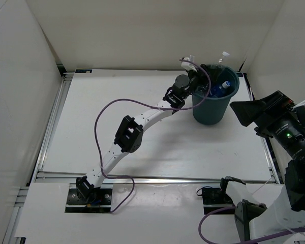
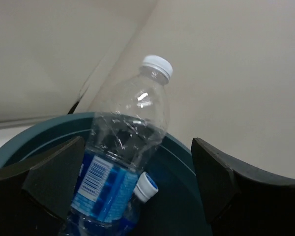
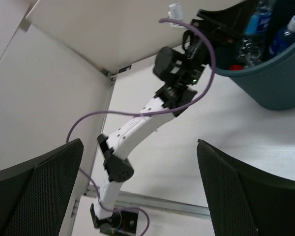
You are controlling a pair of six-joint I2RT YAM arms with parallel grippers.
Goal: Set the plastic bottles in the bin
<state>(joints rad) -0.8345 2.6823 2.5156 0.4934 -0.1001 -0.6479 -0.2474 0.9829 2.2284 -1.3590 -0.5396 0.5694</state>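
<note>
Top external view shows one bin (image 1: pixel 213 109), round and dark teal-green, narrower at its base, standing on the far right part of the table (image 1: pixel 142 147). The left gripper (image 1: pixel 207 71) is over the bin's far-left rim; how wide it is open I cannot tell from here. I count two bottles inside: an upright bottle (image 1: pixel 222 61) whose pale cap rises above the rim, and a blue-labelled bottle (image 1: pixel 225 85) lying lower. The right gripper (image 1: pixel 244 112) hovers just right of the bin, apart from it.

Left wrist view shows two bottles in the bin. The upright bottle is clear, with a white cap and a blue label with barcode. It stands between the two fingers (image 2: pixel 51 179), which are spread wide and do not squeeze it. Beside its label there is one white cap (image 2: pixel 146 187) of a lower bottle.

Right wrist view shows the right gripper's jaws wide apart, with nothing between them. Two blue-labelled bottles are in the bin, and one red part (image 3: pixel 236 66), too small to identify.
</note>
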